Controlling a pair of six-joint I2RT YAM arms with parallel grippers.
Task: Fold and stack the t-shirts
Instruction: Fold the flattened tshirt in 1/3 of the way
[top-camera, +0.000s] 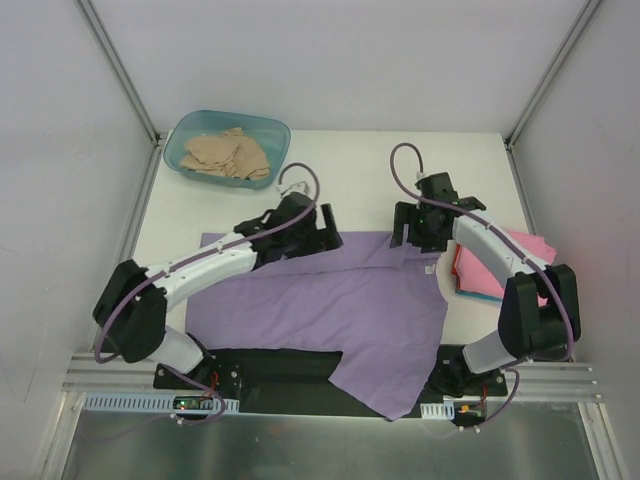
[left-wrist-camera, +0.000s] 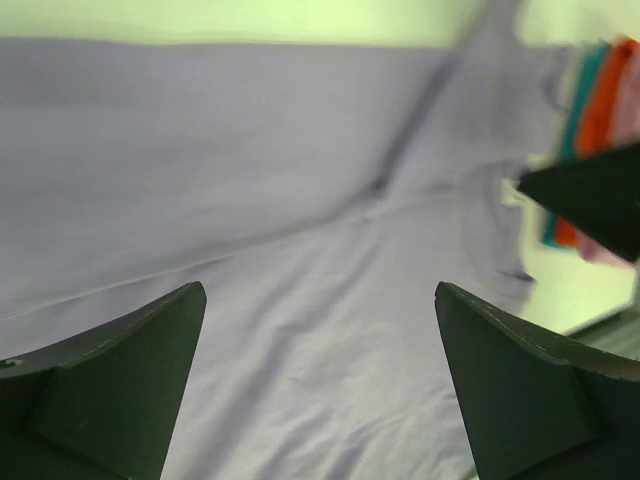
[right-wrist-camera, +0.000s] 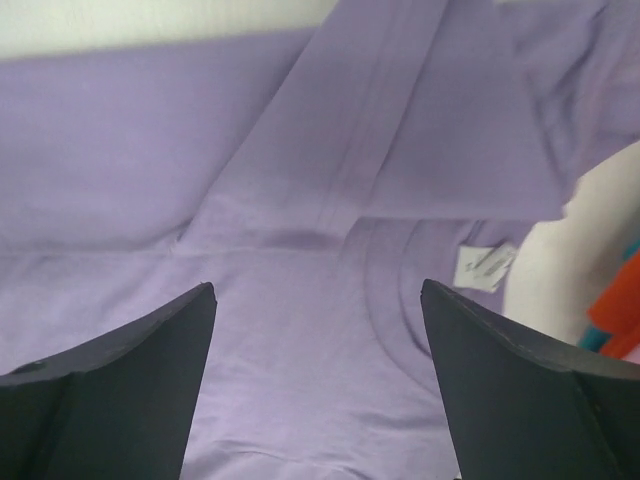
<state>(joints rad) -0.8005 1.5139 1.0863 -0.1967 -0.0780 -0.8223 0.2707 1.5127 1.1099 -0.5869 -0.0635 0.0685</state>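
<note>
Two arms over one white table (top-camera: 340, 170), with grey walls close on three sides. Bare white table at 12 o'clock, between the two grippers and past them to the far edge. Black base plate (top-camera: 280, 365) at 6 o'clock, partly under cloth.

Lavender t-shirt (top-camera: 330, 305) spread flat across the middle, soft and smooth, with a few long creases. Its far edge folded over in a straight band. One corner hanging past the near table edge at 6 o'clock. Small white tag (right-wrist-camera: 485, 266) by the round neck seam.

Left gripper (top-camera: 318, 232) low over the shirt's far edge at about 11 o'clock from the shirt's middle. Fingers (left-wrist-camera: 120, 385) spread wide, nothing between them, only purple cloth below.

Right gripper (top-camera: 418, 232) over the shirt's collar at about 1 o'clock. Fingers (right-wrist-camera: 530, 390) spread wide too, holding nothing.

Pink t-shirt (top-camera: 530, 250) folded flat at 3 o'clock, on top of a small pile with teal and orange edges showing, partly hidden by the right arm.

Tan t-shirt (top-camera: 228, 153) crumpled in a heap inside the teal tub (top-camera: 180, 140) at 10 o'clock, a shiny plastic bin with round corners.
</note>
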